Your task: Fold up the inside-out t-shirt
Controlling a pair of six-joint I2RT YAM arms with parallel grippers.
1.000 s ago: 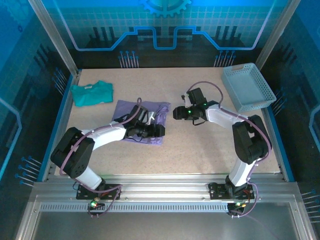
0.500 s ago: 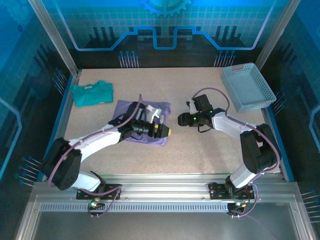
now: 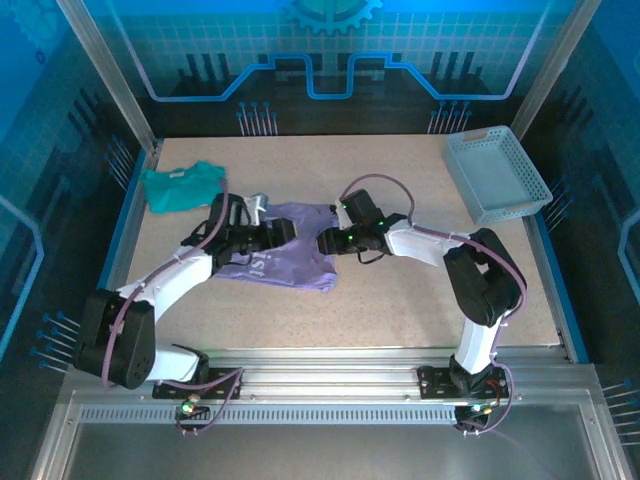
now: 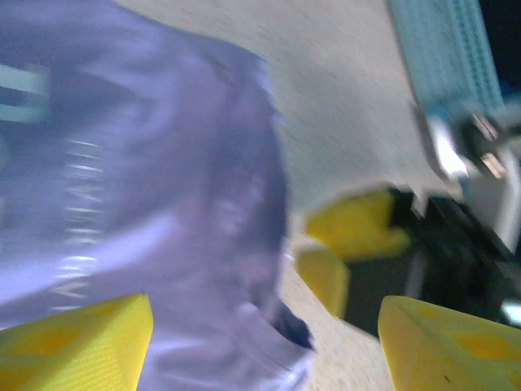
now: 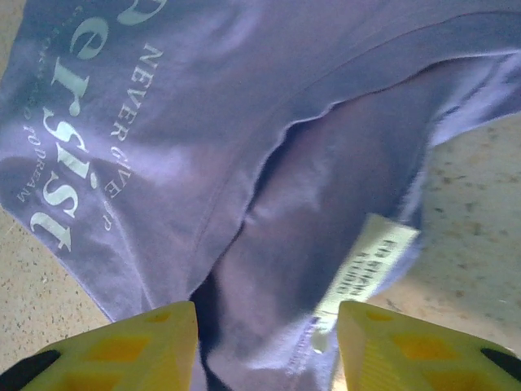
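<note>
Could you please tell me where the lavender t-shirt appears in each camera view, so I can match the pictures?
Top external: the lavender t-shirt lies left of centre on the table.
Left wrist: the t-shirt covers the left half, blurred.
Right wrist: the t-shirt covers most of the picture.
Shared landmark: its white lettering.

Teal shirt crumpled nr far-left corner of speckled worktop, pale-blue mesh basket at far-right corner.
</note>
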